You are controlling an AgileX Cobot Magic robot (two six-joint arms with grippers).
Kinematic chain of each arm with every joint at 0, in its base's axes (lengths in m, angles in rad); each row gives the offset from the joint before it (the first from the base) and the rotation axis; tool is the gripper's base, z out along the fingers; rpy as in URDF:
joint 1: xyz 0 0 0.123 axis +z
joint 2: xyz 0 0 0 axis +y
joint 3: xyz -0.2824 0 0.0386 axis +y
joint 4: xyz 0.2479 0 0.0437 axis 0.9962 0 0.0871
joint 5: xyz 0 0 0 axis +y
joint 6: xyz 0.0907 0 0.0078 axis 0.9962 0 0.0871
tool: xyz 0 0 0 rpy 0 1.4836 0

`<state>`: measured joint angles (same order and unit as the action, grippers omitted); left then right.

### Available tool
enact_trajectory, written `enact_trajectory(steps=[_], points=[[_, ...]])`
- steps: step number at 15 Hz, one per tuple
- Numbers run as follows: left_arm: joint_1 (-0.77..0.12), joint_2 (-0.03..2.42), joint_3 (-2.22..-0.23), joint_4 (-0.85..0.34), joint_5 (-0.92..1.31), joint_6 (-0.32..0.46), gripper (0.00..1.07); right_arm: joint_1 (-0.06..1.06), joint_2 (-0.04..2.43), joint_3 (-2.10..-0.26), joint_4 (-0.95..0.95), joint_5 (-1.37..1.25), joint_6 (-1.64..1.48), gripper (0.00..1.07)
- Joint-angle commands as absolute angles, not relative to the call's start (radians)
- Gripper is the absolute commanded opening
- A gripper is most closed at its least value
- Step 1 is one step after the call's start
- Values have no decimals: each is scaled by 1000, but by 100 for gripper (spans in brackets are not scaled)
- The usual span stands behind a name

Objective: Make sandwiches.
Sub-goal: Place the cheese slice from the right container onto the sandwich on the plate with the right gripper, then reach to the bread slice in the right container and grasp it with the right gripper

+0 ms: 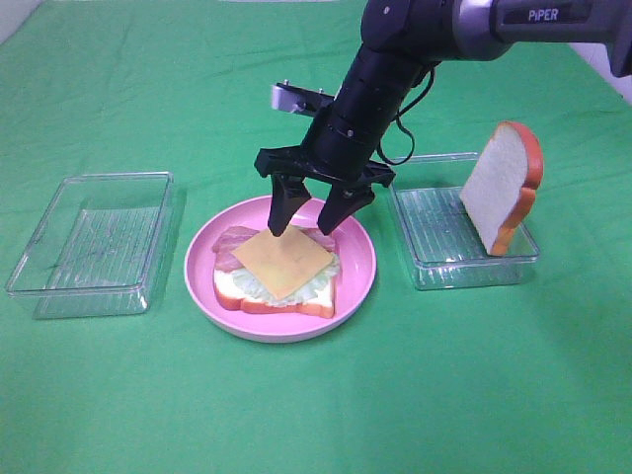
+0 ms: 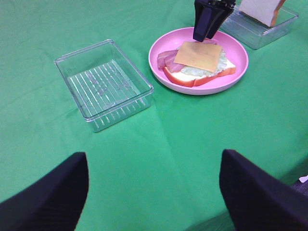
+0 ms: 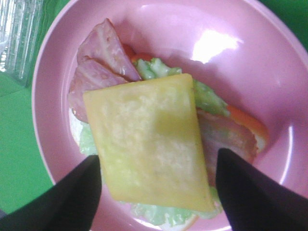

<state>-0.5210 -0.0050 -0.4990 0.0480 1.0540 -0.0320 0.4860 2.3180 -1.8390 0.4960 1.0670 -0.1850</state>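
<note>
From above, the right gripper [image 1: 308, 219] hangs jaws apart over the cheese [image 1: 281, 259] topping the sandwich [image 1: 276, 281] on the plate [image 1: 202, 259]. The left wrist view shows the left gripper [image 2: 154, 192] spread wide, idle. Right wrist: cheese sits skewed; lift straight, then fetch the bread [image 1: 502, 188] from the right tray [image 1: 425, 232].

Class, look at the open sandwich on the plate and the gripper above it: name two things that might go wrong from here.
1. The cheese slice lies skewed on the lettuce, overhanging it; the open right gripper just above might drag it off.
2. The last bread slice leans upright against the wall of the right tray, so it may topple or slip when gripped.
</note>
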Motion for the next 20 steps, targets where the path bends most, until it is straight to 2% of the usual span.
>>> enact_trajectory(steps=[1,7,10,12,17,20], points=[[-522,-25,-497,41,1043,-32,73,484,2324,-1869,417,1077,-130,72],[-522,-25,-497,41,1043,-32,73,482,2324,-2108,104,1282,0,72],[-522,-25,-497,41,1043,-32,73,466,2302,-2147,51,1288,19,72],[-522,-25,-497,37,1043,-32,73,366,2246,-2146,42,1288,44,72],[-522,-25,-497,37,1043,-32,73,225,2148,-2141,11,1288,91,72],[-522,-25,-497,37,1043,-32,73,144,2100,-2045,70,1288,119,79]])
